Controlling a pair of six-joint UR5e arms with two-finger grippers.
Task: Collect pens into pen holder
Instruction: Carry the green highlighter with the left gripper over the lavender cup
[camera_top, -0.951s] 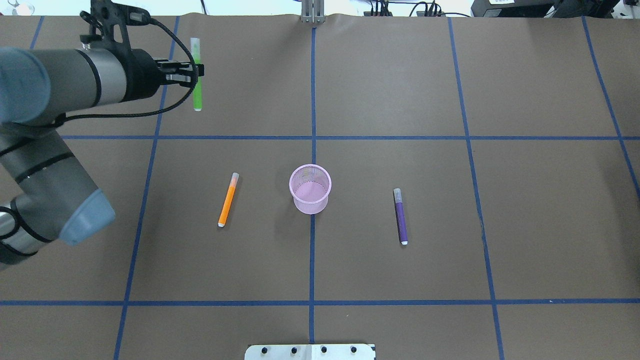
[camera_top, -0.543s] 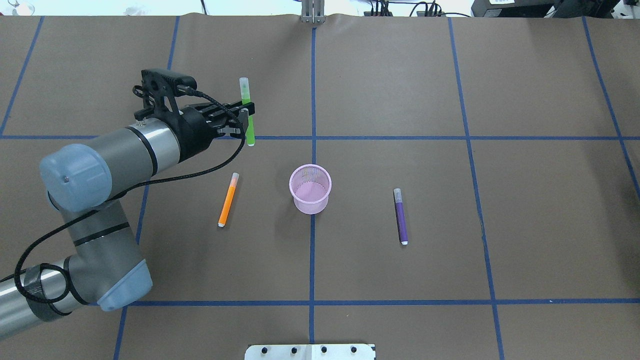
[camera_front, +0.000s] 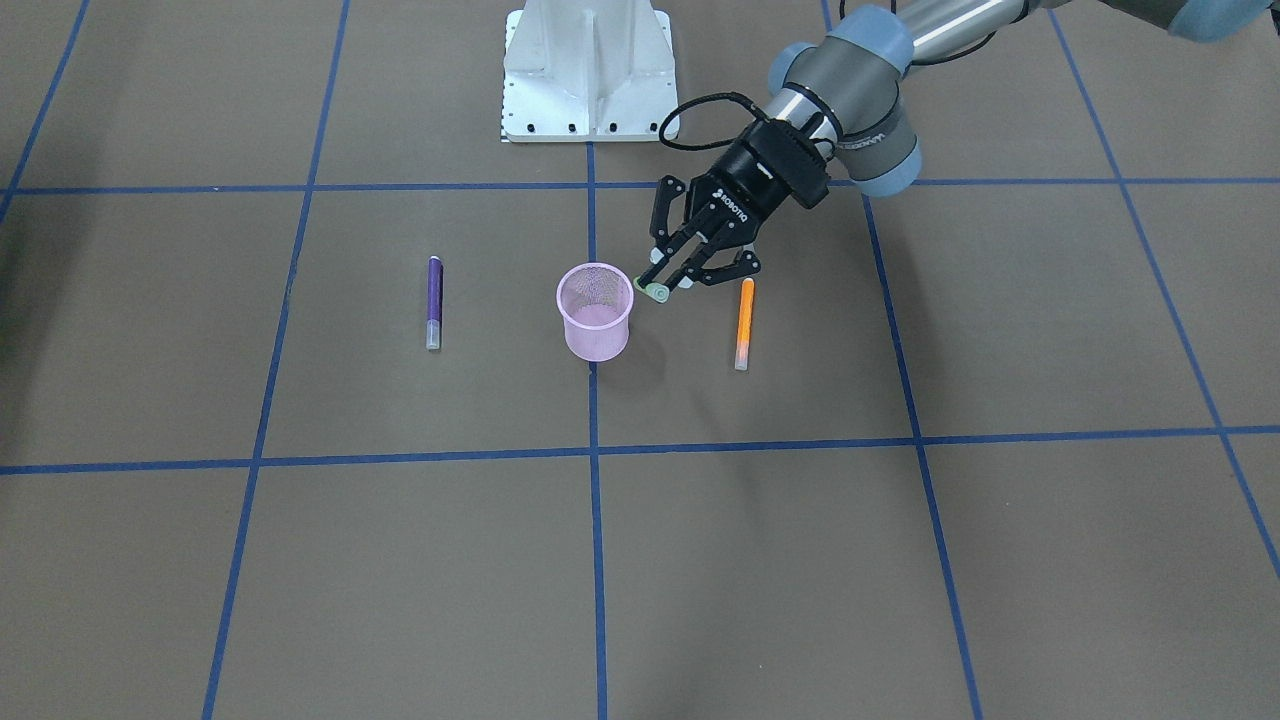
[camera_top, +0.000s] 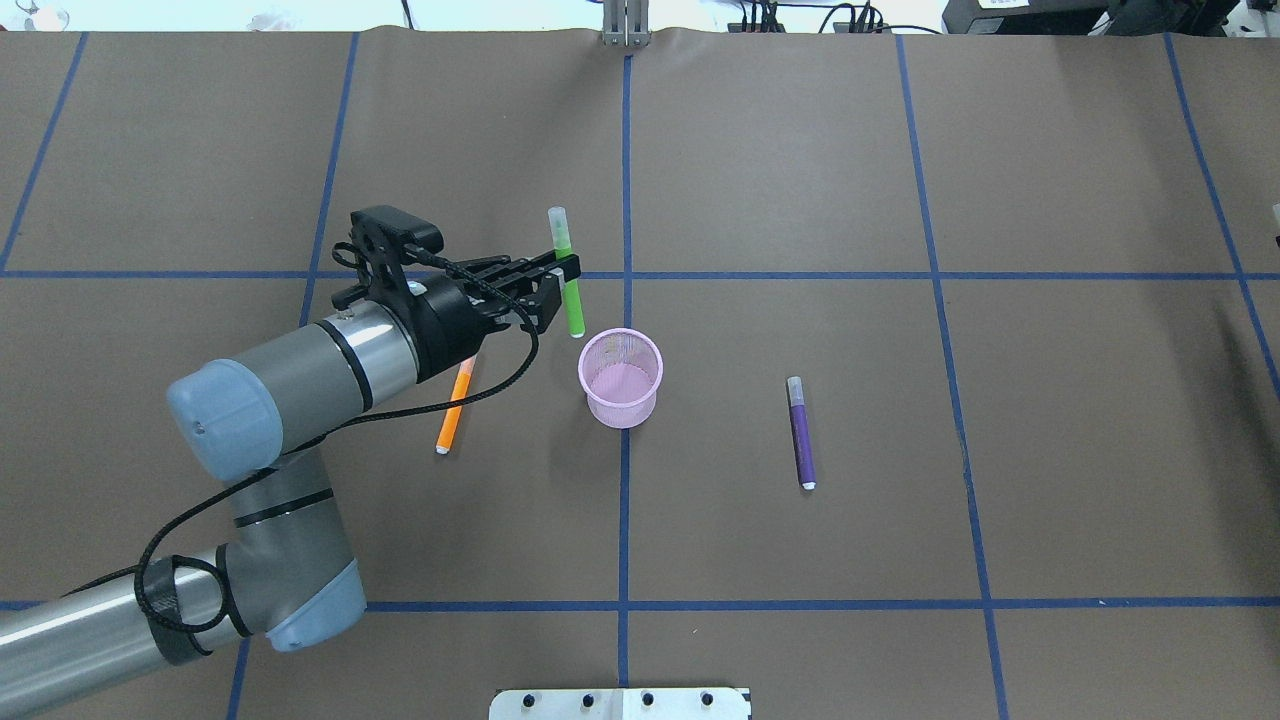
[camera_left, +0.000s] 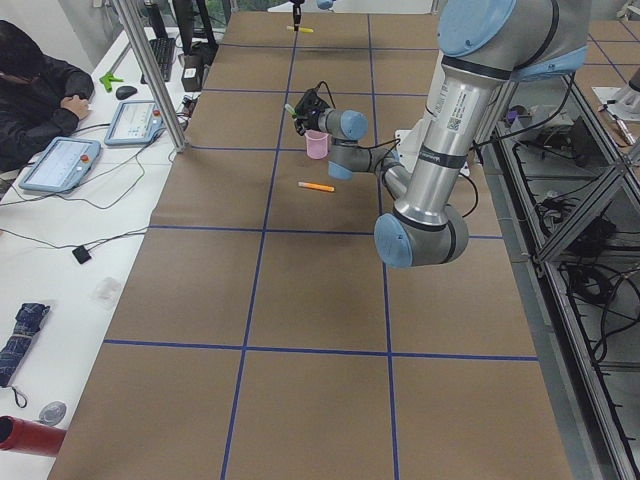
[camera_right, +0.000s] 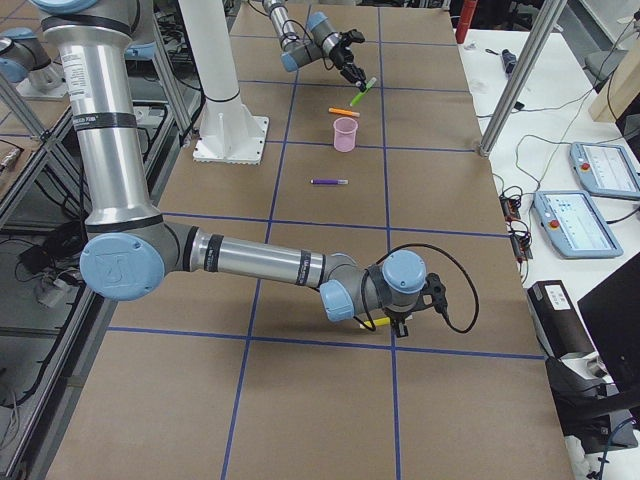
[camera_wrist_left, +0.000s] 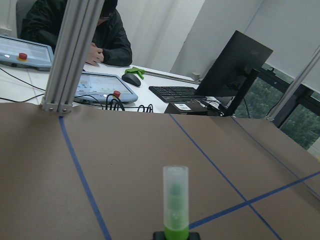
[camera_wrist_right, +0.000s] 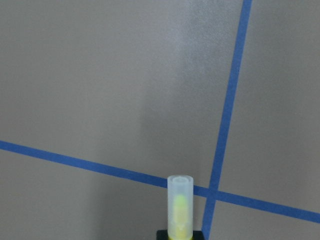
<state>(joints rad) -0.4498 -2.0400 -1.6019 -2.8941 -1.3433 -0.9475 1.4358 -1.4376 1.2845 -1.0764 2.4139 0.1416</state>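
Observation:
My left gripper (camera_top: 570, 276) (camera_front: 665, 288) is shut on the green pen (camera_top: 574, 310) (camera_wrist_left: 175, 205). It holds the pen tilted in the air, just beside the rim of the pink mesh pen holder (camera_top: 620, 378) (camera_front: 595, 312), on the holder's left and far side. The orange pen (camera_top: 450, 420) (camera_front: 744, 322) lies on the table left of the holder, partly under my left wrist. The purple pen (camera_top: 801, 432) (camera_front: 434, 300) lies to the right. My right gripper (camera_right: 385, 322) (camera_wrist_right: 180, 237) is low over the table's right end, shut on a yellow pen (camera_wrist_right: 180, 205).
The brown table cover carries a grid of blue tape. The robot's white base (camera_front: 588, 70) stands at the near edge and a metal post (camera_top: 625, 25) at the far edge. A person (camera_left: 35, 85) sits at a desk with tablets beyond the table.
My left arm has swung from the far left corner to the right and nearer, carrying the green pen up to the pen holder's rim. The orange and purple pens have not moved.

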